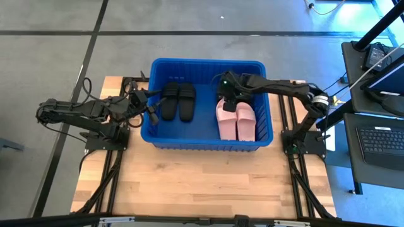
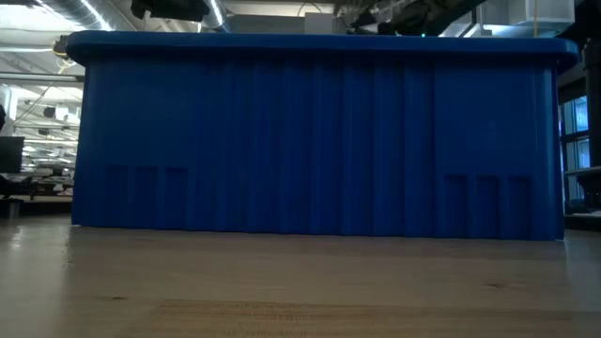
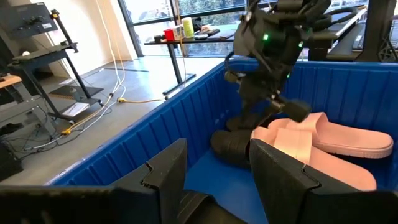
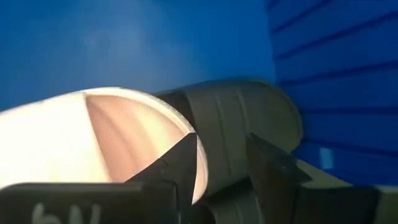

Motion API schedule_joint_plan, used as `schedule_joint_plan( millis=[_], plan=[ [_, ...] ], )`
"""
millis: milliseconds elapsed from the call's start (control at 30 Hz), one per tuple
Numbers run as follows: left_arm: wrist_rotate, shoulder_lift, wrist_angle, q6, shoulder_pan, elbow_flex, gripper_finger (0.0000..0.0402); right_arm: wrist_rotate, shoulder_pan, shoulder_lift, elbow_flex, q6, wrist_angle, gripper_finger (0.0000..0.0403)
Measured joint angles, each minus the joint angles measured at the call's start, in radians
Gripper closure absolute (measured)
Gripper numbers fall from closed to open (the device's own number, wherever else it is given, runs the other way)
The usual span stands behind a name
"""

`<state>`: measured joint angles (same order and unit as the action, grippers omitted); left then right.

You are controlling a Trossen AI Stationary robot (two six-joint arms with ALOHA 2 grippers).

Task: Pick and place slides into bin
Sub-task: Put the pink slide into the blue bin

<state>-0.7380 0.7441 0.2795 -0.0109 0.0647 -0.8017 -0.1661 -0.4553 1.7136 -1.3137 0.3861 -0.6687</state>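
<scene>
The blue bin [image 1: 208, 142] stood on the wooden table [image 1: 202, 183], between the two arms. Inside it a pair of black slides [image 1: 178, 101] lay side by side toward the left half, and a pair of pink slides [image 1: 237, 120] lay side by side toward the right half, with a further black slide [image 3: 231, 148] just beyond the pink pair, close to the far wall. The right gripper [image 1: 228, 96] hung inside the bin over that far right part, right above the toe end of the pink pair and the dark slide. In its own wrist view the two dark fingers [image 4: 180, 163] stood partly apart, with a pale slide's edge and a dark strap [image 4: 236, 134] lying between and just past them; whether they were pinching anything I cannot tell. The left gripper [image 1: 151, 108] sat at the bin's left wall, level with the rim, its fingers [image 3: 165, 171] spread with a clear gap and nothing between them, pointing across the bin's interior toward the pink slides
</scene>
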Motion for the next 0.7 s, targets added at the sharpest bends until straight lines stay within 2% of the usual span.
schedule_joint_plan(
  millis=[333, 700],
  plan=[
    [0.000, 0.002, 0.000, 0.000, 0.000, 0.000, 0.0230, 0.003, -0.003, 0.044, 0.023, -0.006, -0.013, 0.0287],
    [0.000, 0.002, 0.000, 0.000, 0.000, 0.000, 0.0230, -0.002, -0.015, 0.039, 0.023, 0.009, 0.045, 0.0289]
  ],
)
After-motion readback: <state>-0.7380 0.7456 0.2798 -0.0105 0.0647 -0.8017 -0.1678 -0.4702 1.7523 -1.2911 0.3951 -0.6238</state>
